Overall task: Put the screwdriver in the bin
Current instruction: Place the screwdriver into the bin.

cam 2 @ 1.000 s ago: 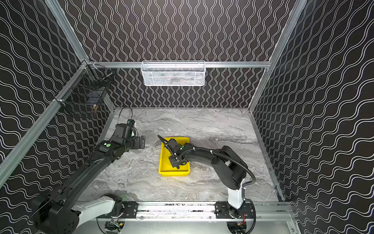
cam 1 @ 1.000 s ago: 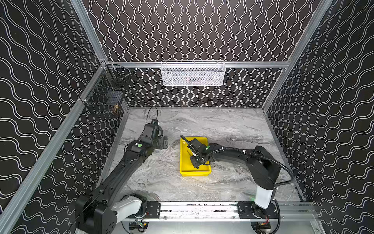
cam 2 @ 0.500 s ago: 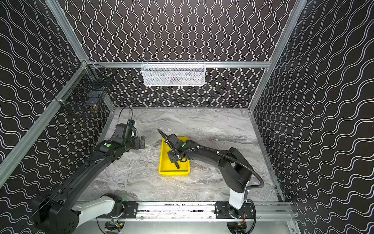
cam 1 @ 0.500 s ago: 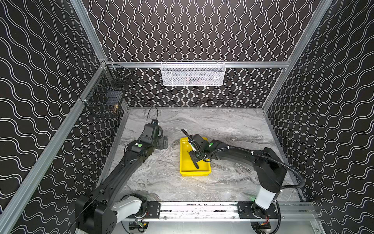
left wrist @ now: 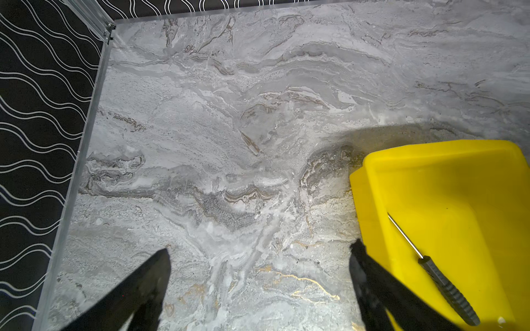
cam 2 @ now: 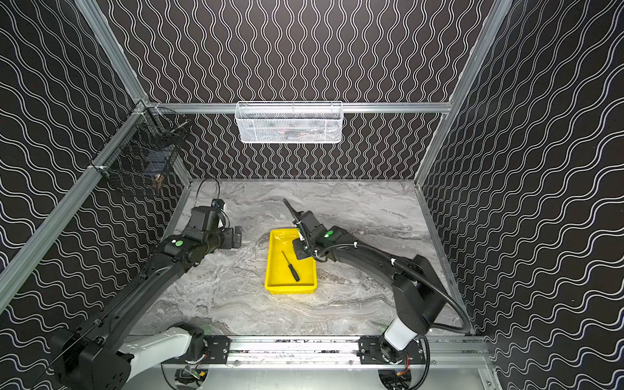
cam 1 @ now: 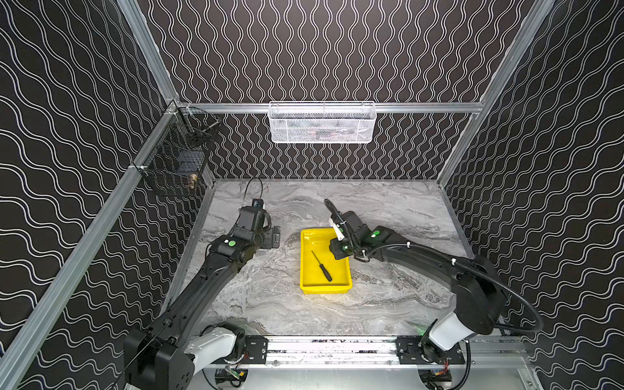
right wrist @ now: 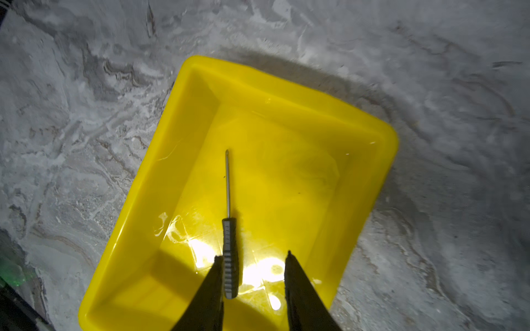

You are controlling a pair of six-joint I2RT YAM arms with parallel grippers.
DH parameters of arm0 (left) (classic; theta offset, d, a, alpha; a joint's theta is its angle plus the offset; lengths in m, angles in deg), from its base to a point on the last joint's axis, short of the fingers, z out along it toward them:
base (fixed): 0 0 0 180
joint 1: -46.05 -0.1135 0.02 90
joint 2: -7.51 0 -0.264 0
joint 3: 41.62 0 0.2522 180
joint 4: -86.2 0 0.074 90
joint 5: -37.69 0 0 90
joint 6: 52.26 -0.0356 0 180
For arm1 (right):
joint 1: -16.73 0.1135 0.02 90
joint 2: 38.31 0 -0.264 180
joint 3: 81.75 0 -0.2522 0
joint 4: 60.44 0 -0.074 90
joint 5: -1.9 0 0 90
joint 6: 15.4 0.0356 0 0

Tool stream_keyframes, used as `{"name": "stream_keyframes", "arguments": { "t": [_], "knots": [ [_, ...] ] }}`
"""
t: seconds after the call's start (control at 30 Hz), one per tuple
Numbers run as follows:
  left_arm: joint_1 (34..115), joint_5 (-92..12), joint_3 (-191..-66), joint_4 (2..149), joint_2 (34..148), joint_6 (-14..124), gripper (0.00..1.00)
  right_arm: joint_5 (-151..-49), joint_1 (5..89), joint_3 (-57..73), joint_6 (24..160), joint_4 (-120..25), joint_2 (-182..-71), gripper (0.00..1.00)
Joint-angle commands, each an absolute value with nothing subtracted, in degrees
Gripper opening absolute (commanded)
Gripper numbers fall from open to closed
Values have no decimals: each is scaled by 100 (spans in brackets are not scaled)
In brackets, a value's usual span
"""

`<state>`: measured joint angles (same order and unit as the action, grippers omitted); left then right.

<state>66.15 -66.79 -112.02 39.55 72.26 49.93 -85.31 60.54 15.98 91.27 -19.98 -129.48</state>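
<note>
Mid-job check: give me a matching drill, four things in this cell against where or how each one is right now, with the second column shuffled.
Column one
1. slim black-handled screwdriver
2. white wire mesh basket
3. black wire cage basket
4. right claw

Column two
A. hanging high at the back of the cell
B. open and empty, over the shallow yellow plastic tray
C. lying flat inside that tray
D. hanging high on the robot's left side

Pairs: 1-C, 2-A, 3-D, 4-B

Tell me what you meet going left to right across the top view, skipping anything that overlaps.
Black basket → left gripper → bin → right arm's base.
</note>
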Motion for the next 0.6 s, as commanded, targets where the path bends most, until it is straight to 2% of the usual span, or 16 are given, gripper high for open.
{"name": "stream_keyframes", "arguments": {
  "t": [0.0,0.23,0.57],
  "knots": [
    [6620,-6591,-11250,3992,7186,4971,99,-8737,5751,1751,8990,-2099,-12596,36],
    [6622,-6543,-11206,4063,7049,4961,99,-8667,4974,2281,8964,-2280,-11681,38],
    [6623,-6540,-11207,4054,7061,4972,99,-8271,4405,2692,8946,-2238,-10743,47]
  ]
}}
